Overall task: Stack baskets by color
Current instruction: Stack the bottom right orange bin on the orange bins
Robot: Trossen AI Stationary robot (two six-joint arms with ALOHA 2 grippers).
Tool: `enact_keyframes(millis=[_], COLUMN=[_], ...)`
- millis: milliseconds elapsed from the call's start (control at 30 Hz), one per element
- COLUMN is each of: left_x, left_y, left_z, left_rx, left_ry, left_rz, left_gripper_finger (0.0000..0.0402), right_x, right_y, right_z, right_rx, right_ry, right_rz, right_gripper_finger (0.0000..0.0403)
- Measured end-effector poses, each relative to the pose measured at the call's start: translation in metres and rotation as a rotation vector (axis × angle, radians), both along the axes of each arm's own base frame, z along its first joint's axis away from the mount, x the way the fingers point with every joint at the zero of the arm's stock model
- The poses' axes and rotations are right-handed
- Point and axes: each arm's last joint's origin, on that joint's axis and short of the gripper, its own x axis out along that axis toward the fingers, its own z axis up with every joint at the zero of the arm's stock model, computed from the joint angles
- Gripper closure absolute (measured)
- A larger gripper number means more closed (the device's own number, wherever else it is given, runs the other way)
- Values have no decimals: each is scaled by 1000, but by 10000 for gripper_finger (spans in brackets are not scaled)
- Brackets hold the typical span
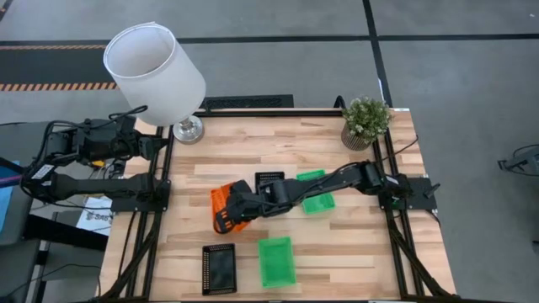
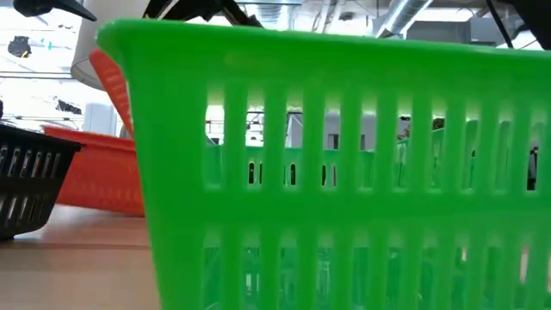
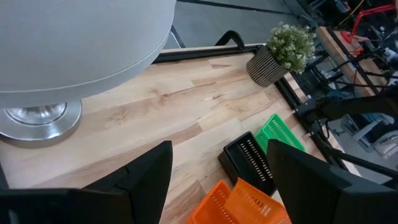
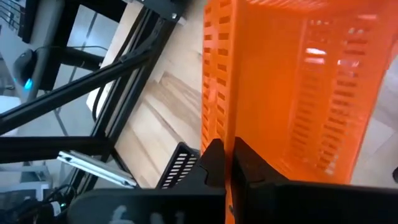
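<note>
My right gripper [image 1: 224, 219] reaches across the table's middle and is shut on an orange basket [image 4: 298, 93]. That basket is tipped up steeply over another orange basket [image 2: 95, 176] lying on the wood. A black basket [image 1: 269, 181] and a green basket [image 1: 318, 202] lie just behind my right arm. Another green basket [image 1: 275, 259] and another black basket [image 1: 219, 268] sit near the front edge. My left gripper [image 3: 217, 152] stands open, drawn back at the table's left edge beside the lamp, holding nothing. My right gripper pinches one slotted side wall [image 4: 217, 124] of the orange basket at its rim, a finger on each face. The fingers come slanting down from the table's right. The basket stands tilted on edge [image 2: 108, 77] above the lower orange basket; the near green basket hides its lower end.
A lamp with a white shade [image 1: 156, 71] stands at the far left corner, a small potted plant [image 1: 366, 122] at the far right corner. Bare wood lies between the lamp and the baskets. The front green basket [image 2: 344, 172] fills most of the low view.
</note>
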Motion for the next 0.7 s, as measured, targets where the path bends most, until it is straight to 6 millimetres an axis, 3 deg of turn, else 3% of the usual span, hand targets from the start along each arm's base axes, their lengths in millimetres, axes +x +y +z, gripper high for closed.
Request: enact_keyframes(millis=[233,700], left_x=[0,0], left_y=[0,0], left_z=[0,0], left_rx=[4,11], left_ry=[3,9], left_rz=[-5,-22], left_gripper_finger=[150,150], right_x=[-2,-1], right_y=[1,-4], right_z=[1,1], right_rx=[-12,-6], right_ry=[8,13], right_rz=[-21,-23], right_gripper_finger=[386,307])
